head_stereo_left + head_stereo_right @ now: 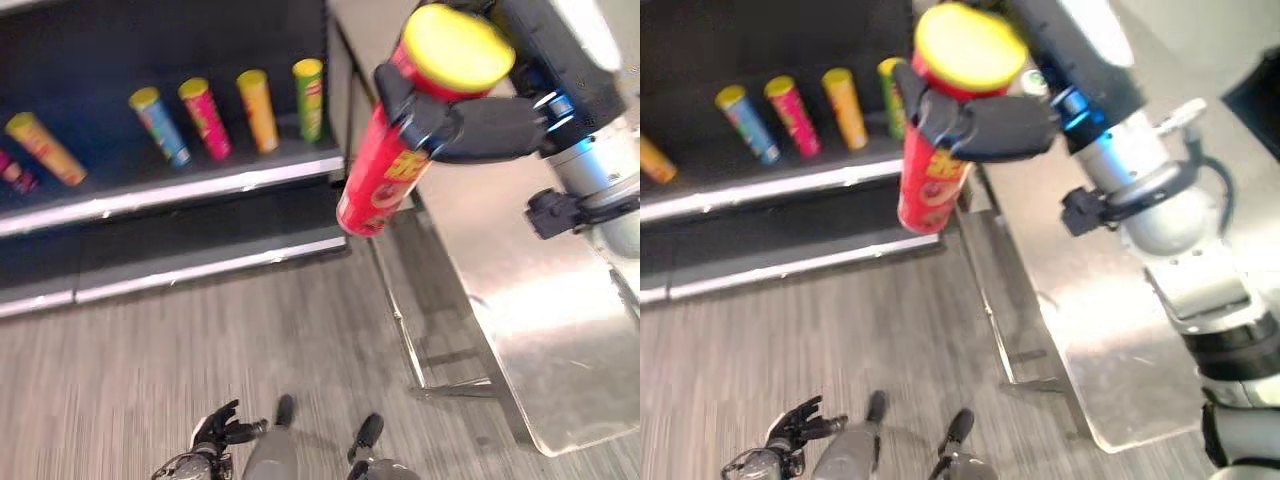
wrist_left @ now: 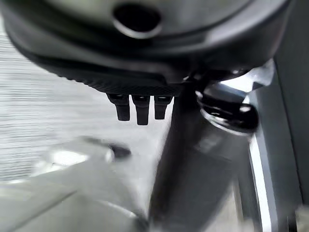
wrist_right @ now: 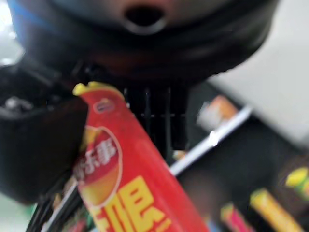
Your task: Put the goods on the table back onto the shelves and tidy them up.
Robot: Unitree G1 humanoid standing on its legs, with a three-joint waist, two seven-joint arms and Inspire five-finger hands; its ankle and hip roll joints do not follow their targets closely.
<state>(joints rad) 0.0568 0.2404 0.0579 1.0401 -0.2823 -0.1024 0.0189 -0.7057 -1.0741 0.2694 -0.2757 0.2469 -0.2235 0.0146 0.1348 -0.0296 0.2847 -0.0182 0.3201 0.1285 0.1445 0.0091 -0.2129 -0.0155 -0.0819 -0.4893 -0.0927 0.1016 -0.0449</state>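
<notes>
**Red can in hand, on its way to the shelf**

Right hand (image 1: 470,125), upper right of the frame, has its fingers and thumb curled round a red chip can (image 1: 385,180) with a yellow lid. The can is held up in the air, tilted, lid toward the camera, its base hanging in front of the shelf (image 1: 200,185) corner. It touches neither the shelf nor the steel table (image 1: 560,330) at the right of the frame.

Left hand (image 1: 222,428) hangs low at the bottom of the frame, over the floor, fingers loosely spread, holding nothing.

Step, as I judge it: the carry, between pick-up and placing. Next move likely calls for swinging the can leftward over the shelf board, righting it, and setting it down in line with the others.

Shelf contents, upper left of the frame: a row of standing cans, left to right an orange can (image 1: 45,148), blue can (image 1: 160,125), pink can (image 1: 205,118), another orange-yellow can (image 1: 258,110) and green can (image 1: 309,98). A dark pink item at the far left edge is too cut off to name. Lower board looks bare.
</notes>
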